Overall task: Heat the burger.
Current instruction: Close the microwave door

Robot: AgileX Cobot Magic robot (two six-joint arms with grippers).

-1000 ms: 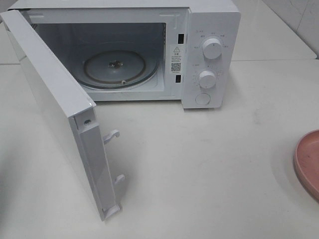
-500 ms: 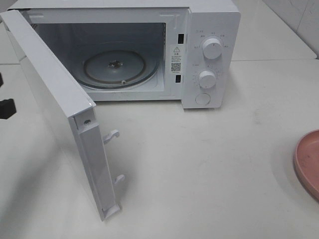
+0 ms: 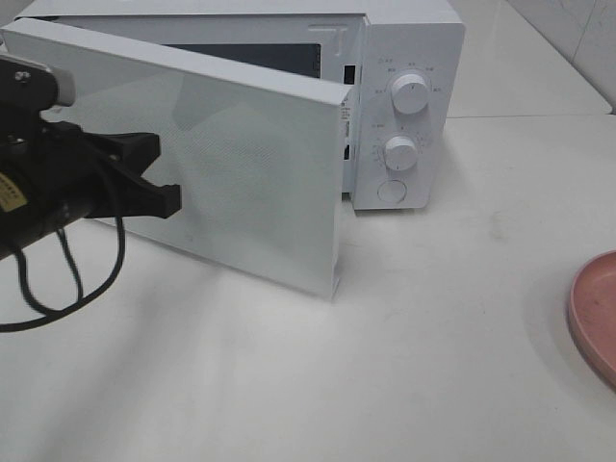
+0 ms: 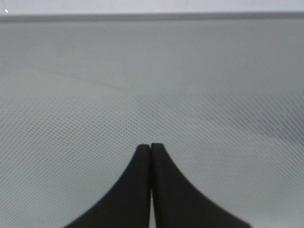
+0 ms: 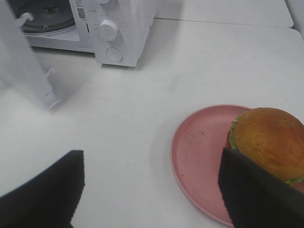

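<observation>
Pressing our clenched left gripper [image 4: 151, 147] vs. the microwave door [image 3: 250, 164], we risk shutting it w/ the burger [image 5: 267, 141] not inside; our right gripper [image 5: 152, 190] hovers spread, empty. Burger sits upright, bun up, on the pink plate [image 5: 199, 156], well apart; round, no long axis.

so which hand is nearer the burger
Right. The right hand hovers open just beside the burger on its pink plate; the left hand, shut, is at the microwave door.
</observation>
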